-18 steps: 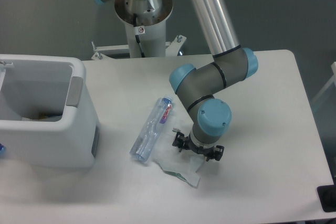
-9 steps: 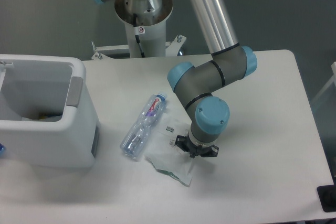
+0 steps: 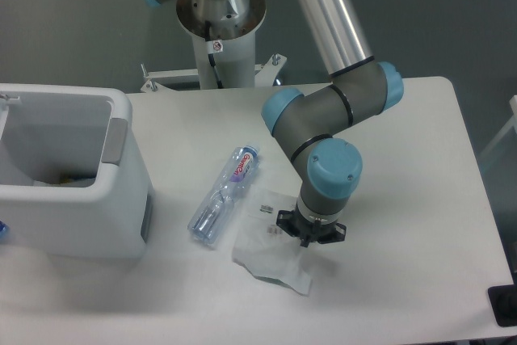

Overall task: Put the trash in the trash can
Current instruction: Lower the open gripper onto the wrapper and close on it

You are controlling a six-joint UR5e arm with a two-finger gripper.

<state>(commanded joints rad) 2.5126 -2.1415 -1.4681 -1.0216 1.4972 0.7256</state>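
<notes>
The trash can [image 3: 121,191] is a big white bin at the left edge of the table, open at the top. A slim clear bottle [image 3: 222,197] with a red-and-blue label lies on the table just right of it, cap end pointing toward my base. A thin clear plastic bag [image 3: 269,252] with small printed labels lies flat right of the bottle. My gripper [image 3: 311,236] points straight down onto the bag's right edge. Its fingers are drawn together on the plastic; the wrist hides the tips.
The arm's white base column [image 3: 222,46] stands behind the table's far edge. The forearm [image 3: 331,14] slants down from the top to the blue-capped elbow [image 3: 386,86]. A dark object [image 3: 505,306] sits at the table's front right corner.
The gripper went from open to shut over the bag, then shifted slightly right, dragging the bag along. The bottle rolled a little to the left.
</notes>
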